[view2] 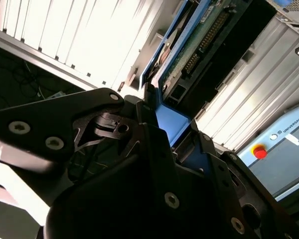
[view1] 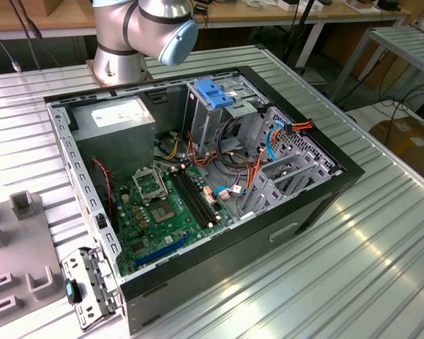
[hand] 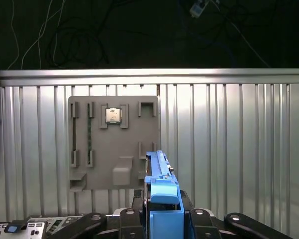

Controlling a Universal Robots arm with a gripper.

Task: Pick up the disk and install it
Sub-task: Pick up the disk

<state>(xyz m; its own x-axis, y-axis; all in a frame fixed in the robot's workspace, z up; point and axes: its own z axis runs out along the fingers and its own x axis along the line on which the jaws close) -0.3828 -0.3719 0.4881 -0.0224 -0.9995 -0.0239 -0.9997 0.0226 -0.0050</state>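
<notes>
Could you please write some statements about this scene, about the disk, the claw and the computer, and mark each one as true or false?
1. The claw grips the disk by its blue carrier. True.
2. The disk is already seated inside the computer case. False: in the first wrist view it is in the claw, above the ribbed table.
3. The grey fixture plate holds a small square chip. True.
4. A side panel covers the computer case. False: it is open and the motherboard shows.
5. The handle on top of the drive cage is red. False: it is blue.
</notes>
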